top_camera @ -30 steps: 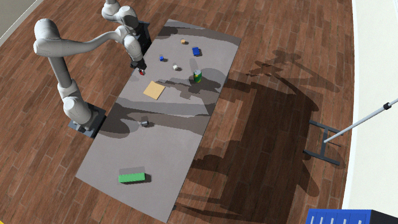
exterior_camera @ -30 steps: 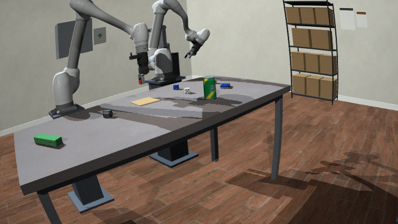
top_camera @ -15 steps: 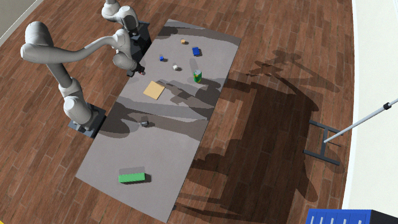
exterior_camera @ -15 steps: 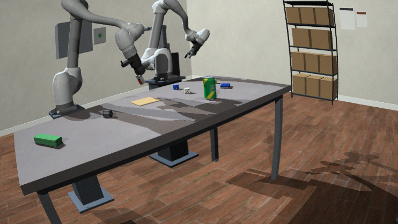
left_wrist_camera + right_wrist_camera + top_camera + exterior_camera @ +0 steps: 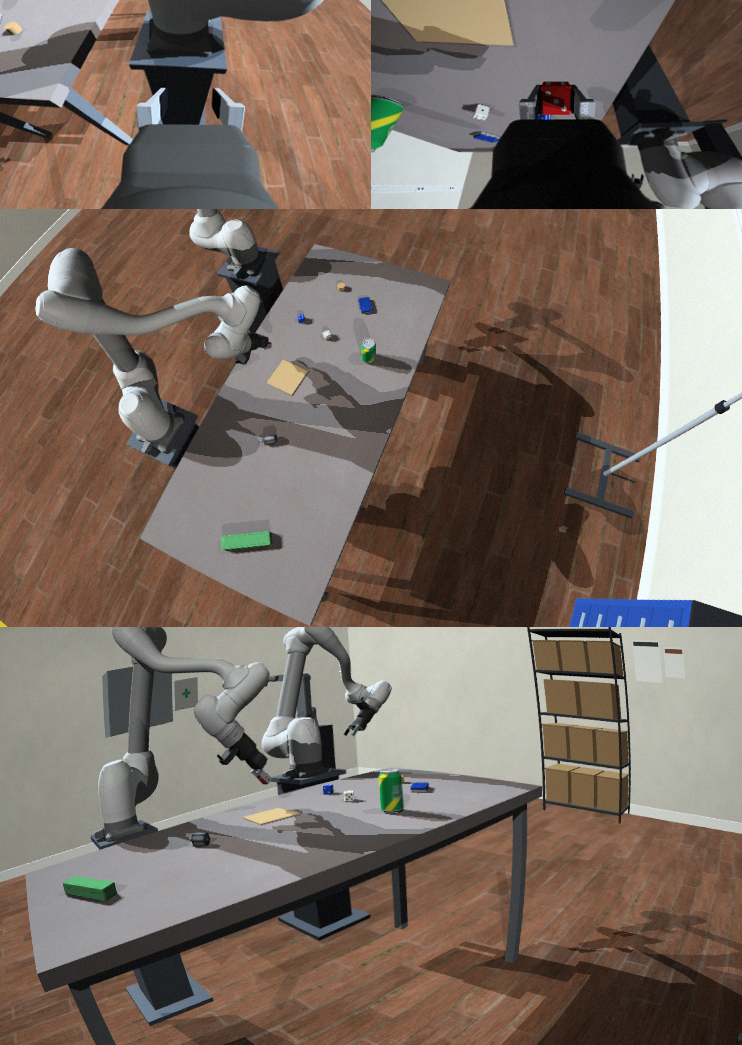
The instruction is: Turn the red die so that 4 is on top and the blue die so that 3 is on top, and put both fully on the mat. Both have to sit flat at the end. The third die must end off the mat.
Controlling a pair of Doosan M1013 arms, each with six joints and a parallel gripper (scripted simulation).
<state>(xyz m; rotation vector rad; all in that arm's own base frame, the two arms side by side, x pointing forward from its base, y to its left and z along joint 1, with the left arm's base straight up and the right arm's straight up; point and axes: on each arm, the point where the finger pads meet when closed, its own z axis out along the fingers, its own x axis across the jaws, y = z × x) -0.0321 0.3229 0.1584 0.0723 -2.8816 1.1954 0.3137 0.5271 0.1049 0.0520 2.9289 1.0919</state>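
The right gripper [image 5: 267,344] [image 5: 260,774] [image 5: 556,93] is closed on the red die [image 5: 269,344] [image 5: 261,780] [image 5: 556,99], which it carries tilted above the table [image 5: 311,499] [image 5: 171,886] [image 5: 557,61], near the mat [image 5: 287,377] [image 5: 270,815] [image 5: 464,23]. The left gripper [image 5: 351,729] [image 5: 189,97] stands open and empty, well away from the dice. The blue die [image 5: 301,318] [image 5: 328,789] [image 5: 544,118] rests off the mat, with the white die [image 5: 327,334] [image 5: 348,795] [image 5: 482,112] nearby, also off it and best left there. The red die looks light, rigid and hardly fragile; its smooth flat faces probably hold well under pads set square on opposite sides, but a grip near an edge could let it pivot. Three pips show on the face toward the wrist camera. The blue die likely handles alike and wants the same centred hold on two side faces, leaving its top and bottom free.
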